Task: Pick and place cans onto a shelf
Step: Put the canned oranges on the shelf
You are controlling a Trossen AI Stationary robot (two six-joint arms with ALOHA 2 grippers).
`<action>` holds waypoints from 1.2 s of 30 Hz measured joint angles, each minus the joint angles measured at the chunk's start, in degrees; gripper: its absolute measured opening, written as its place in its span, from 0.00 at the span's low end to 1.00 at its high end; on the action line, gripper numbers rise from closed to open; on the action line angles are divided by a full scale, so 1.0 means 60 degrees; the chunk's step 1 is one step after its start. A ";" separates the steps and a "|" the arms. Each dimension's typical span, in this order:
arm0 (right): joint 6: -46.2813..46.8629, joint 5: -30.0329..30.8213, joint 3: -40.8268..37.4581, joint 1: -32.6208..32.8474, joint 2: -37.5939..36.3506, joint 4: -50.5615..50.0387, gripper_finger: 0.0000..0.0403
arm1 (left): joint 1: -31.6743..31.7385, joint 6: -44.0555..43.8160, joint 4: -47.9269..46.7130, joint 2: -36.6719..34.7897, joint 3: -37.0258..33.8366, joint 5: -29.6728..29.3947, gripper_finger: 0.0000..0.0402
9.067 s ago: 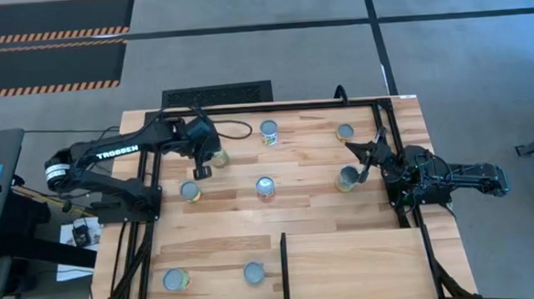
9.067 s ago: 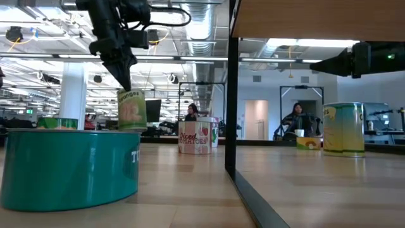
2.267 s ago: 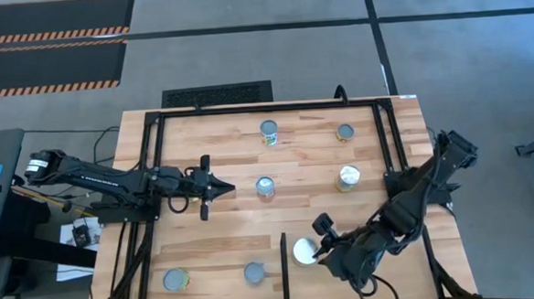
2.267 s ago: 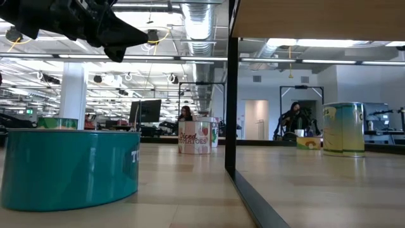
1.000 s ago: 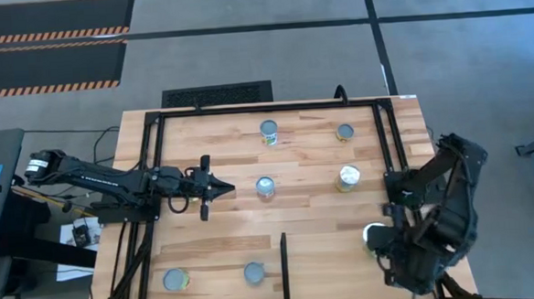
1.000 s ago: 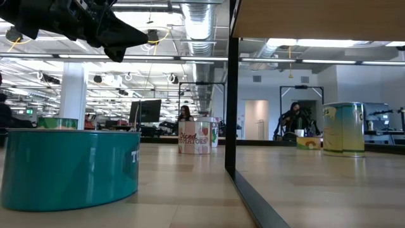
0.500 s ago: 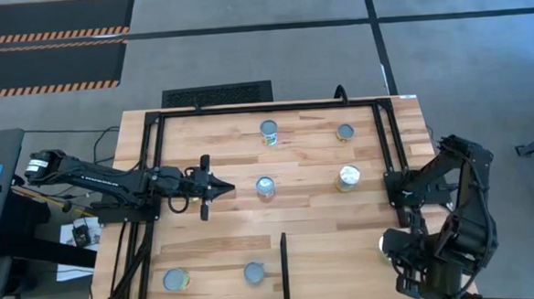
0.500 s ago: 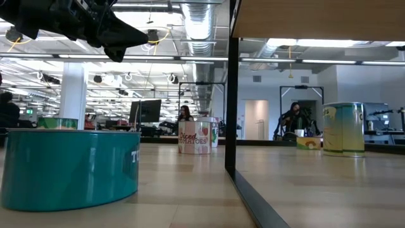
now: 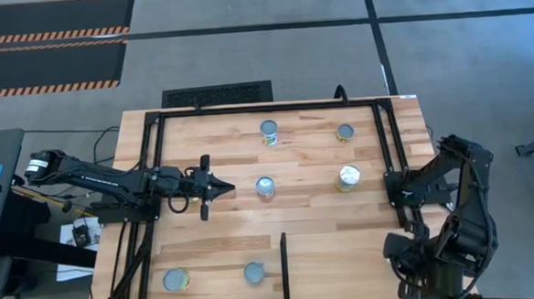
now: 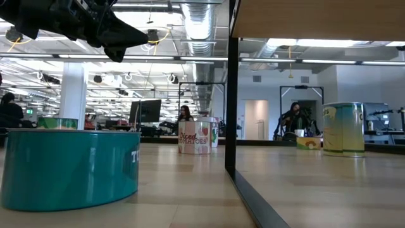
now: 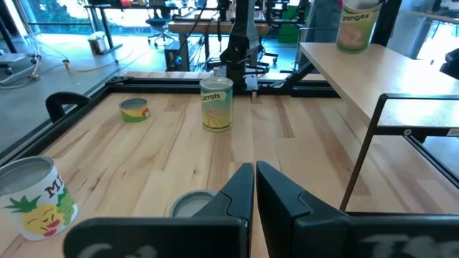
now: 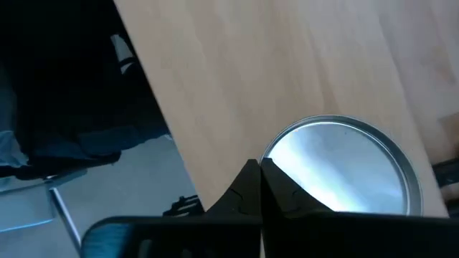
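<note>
So the right gripper (image 12: 259,188), fingers pressed together beside the can (image 12: 343,166) lower right, should lift straight off the shelf (image 12: 287,64).

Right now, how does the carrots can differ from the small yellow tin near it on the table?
The carrots can is tall and slim; the yellow tin is short and squat. From above, the carrots can's top looks wider and whiter, the yellow tin's smaller and greyer. Both stand upright on the tabletop, apart from each other.
</note>
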 joint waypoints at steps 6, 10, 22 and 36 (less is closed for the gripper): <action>-0.0001 0.0024 0.0000 0.0129 0.0004 0.0639 0.01 | 0.0000 -0.0034 0.0000 0.0000 0.0000 0.0000 0.02; 0.0576 0.0028 0.0000 0.0351 0.0004 0.0730 0.01 | 0.0000 -0.0035 0.0000 0.0000 0.0000 0.0000 0.02; 0.1305 0.0087 0.0000 0.0466 0.0011 0.0748 0.14 | 0.0000 -0.0055 0.0000 0.0000 0.0001 0.0000 0.02; 0.0715 0.0065 -0.0004 0.0401 0.0011 0.0604 0.04 | 0.0000 -0.0066 0.0000 0.0000 0.0004 0.0000 0.02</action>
